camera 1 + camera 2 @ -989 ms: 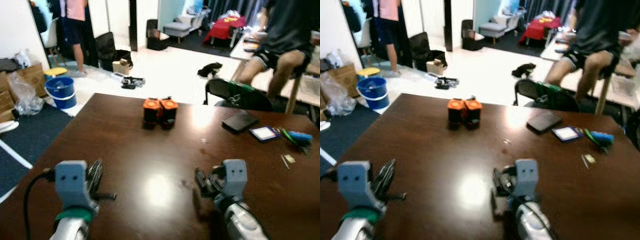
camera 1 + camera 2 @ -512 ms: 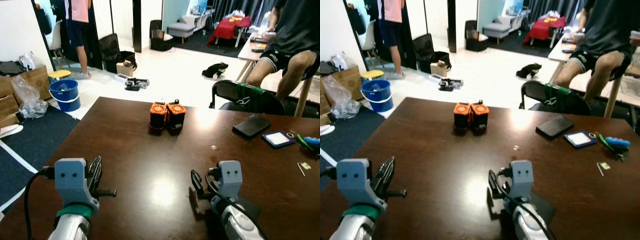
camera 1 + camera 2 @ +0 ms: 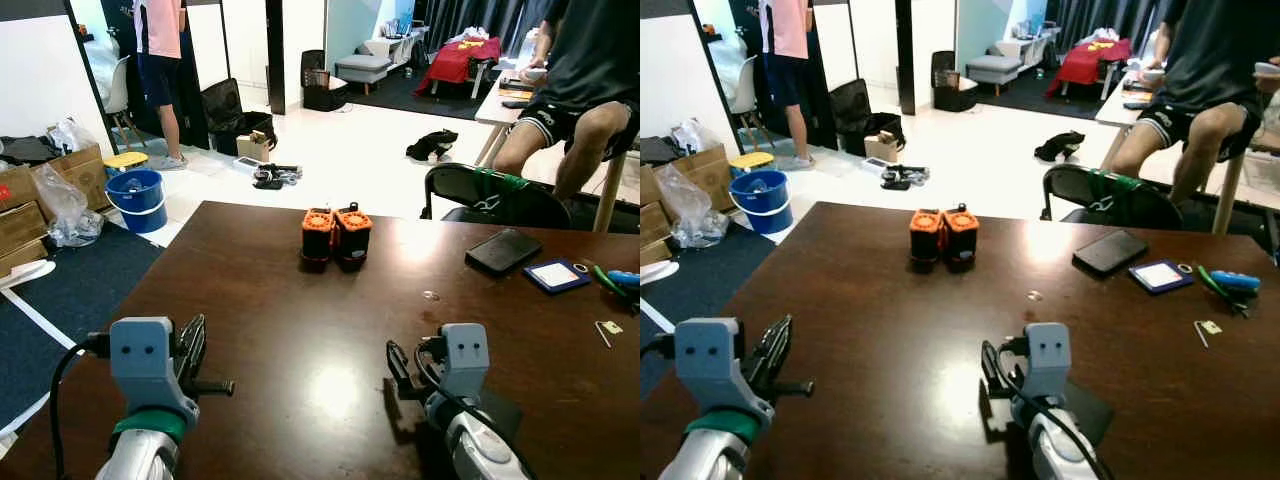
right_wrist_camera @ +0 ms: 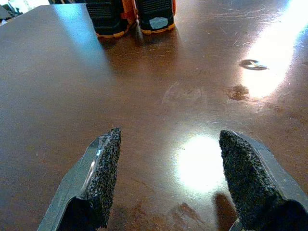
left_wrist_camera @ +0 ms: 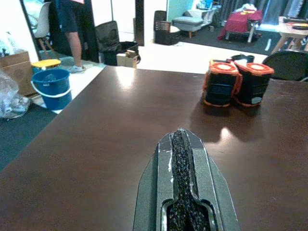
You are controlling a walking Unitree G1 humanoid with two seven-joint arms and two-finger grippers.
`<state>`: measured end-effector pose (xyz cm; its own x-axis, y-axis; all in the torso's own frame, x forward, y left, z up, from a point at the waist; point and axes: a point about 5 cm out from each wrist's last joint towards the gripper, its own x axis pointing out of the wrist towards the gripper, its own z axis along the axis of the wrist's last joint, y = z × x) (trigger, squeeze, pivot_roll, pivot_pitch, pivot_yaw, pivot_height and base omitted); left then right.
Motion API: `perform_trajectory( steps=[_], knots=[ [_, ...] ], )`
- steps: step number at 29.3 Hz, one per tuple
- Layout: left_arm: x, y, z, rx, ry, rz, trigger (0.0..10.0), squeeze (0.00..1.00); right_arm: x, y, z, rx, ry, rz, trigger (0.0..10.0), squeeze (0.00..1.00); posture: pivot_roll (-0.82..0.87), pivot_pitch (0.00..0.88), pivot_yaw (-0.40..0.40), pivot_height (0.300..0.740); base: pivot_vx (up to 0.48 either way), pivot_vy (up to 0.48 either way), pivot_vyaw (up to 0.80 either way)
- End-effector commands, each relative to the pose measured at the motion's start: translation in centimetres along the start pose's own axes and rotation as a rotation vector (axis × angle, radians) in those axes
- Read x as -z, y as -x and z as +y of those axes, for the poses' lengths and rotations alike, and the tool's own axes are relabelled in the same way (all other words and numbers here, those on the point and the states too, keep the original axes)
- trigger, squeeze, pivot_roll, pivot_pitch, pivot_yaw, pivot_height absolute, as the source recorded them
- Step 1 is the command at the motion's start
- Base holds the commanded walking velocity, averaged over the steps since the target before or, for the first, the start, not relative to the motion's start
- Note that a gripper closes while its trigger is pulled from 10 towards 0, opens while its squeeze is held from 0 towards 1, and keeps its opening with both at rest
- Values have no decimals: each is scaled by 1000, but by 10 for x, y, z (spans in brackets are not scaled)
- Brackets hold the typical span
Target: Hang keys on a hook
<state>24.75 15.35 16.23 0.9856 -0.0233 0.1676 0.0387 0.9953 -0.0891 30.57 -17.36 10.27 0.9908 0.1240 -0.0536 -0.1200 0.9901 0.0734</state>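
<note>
My two grippers hover low over the near part of a dark brown table [image 3: 250, 300]. The left gripper [image 3: 190, 350] is shut, its fingers [image 5: 182, 192] pressed together with nothing between them. The right gripper [image 4: 168, 159] is open and holds nothing, with bare tabletop showing between its pads [image 4: 103, 173]. At the table's far right lie a blue card holder with a small ring [image 3: 556, 274], a blue and green item [image 3: 620, 281] and a small metal piece [image 3: 604, 331]; I cannot tell whether any of these is the keys. I cannot make out a hook.
Two orange and black blocks [image 3: 336, 235] stand side by side at the far middle of the table. A black phone [image 3: 504, 250] lies at the far right. A dark chair [image 3: 490, 195] stands behind the table, a person sits beyond it, and another stands near a blue bucket [image 3: 134, 195].
The camera has shifted and the picture has sharpened. Both grippers keep the same pose over the table, left shut and right open.
</note>
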Motion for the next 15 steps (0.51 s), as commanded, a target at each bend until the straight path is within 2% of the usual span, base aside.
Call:
perform_trajectory(
  steps=[1, 15],
  knots=[
    [2, 1, 0, 15, -19, 10, 10000, 0, 6, 3, 0, 7, -17, 18, 10000, 0, -13, 17, 127, 740, 0, -300, 0],
    [3, 1, -1, 21, -16, 16, 10000, 0, 8, 4, 1, 11, -20, 19, 10000, 0, -14, 14, 130, 740, 0, -423, 0]
  ],
)
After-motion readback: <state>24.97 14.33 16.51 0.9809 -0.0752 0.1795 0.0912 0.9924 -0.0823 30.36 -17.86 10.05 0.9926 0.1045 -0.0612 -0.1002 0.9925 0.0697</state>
